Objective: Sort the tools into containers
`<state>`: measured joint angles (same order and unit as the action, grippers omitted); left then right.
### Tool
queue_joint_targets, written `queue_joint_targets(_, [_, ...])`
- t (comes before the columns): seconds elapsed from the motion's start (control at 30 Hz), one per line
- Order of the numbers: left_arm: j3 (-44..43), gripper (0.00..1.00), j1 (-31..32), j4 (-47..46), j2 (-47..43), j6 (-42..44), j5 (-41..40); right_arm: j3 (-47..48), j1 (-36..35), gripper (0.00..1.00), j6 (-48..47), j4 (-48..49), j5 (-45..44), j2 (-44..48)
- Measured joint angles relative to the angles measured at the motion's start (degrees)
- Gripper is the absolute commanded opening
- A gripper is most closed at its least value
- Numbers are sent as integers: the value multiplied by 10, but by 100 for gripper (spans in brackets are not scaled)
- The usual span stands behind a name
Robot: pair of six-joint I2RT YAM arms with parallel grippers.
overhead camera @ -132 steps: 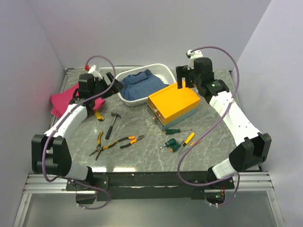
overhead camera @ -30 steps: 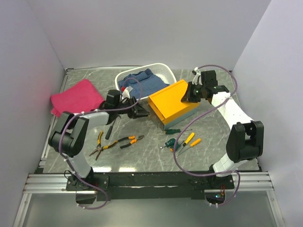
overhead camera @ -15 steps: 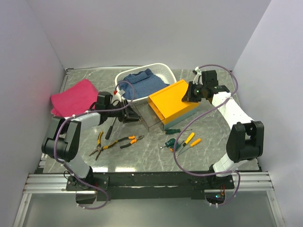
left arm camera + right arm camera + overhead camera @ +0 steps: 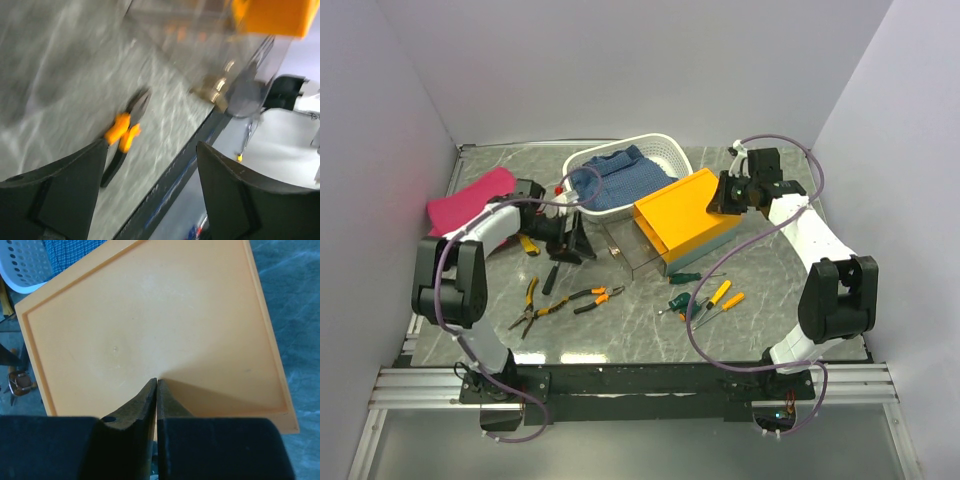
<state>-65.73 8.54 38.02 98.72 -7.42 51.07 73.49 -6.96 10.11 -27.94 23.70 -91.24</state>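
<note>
One drawer point(image 4: 623, 248) newly drawn out, 9 o'clock of the orange box point(image 4: 682, 212), ready for loading; left tool point(image 4: 576, 243) spread, right tool point(image 4: 157, 383) pressed together.

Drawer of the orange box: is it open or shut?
Open: the clear drawer sticks out of the orange box, beyond its lid.
</note>
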Motion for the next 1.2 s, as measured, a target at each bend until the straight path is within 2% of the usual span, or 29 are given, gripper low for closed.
queue_joint_targets(0.1, [11,79,-20,39,-18,45,-13,0,3,13,-6,2,-1,0])
queue_joint_targets(0.2, [24,80,-29,50,-73,71,-45,0,6,16,-15,3,-2,3])
queue_joint_targets(0.33, [26,83,-27,38,-189,91,-114,-9,7,25,-33,-1,-3,23])
queue_joint_targets(0.47, [63,92,-27,-19,-352,115,-198,-17,8,34,-79,-15,3,72])
queue_joint_targets(0.53, [94,92,-27,-46,-426,116,-236,-27,9,41,-152,-30,25,116])
queue_joint_targets(0.57, [105,93,-27,-54,-449,113,-250,-40,9,42,-197,-42,38,145])
queue_joint_targets(0.63, [126,93,-27,-72,-491,99,-280,-76,9,63,-307,-78,69,212])
queue_joint_targets(0.67, [130,93,-27,-78,-497,92,-287,-89,8,69,-351,-104,81,235])
queue_joint_targets(0.7, [133,93,-27,-88,-498,80,-295,-106,7,71,-423,-137,92,259])
queue_joint_targets(0.87, [156,91,-47,-137,-475,35,-296,-162,-8,65,-665,-273,101,260])
queue_joint_targets(1.07, [167,91,-94,-159,-462,15,-296,-215,-8,57,-854,-320,58,204])
queue_joint_targets(1.2, [167,91,-126,-159,-464,13,-298,-220,-8,56,-941,-316,31,177])
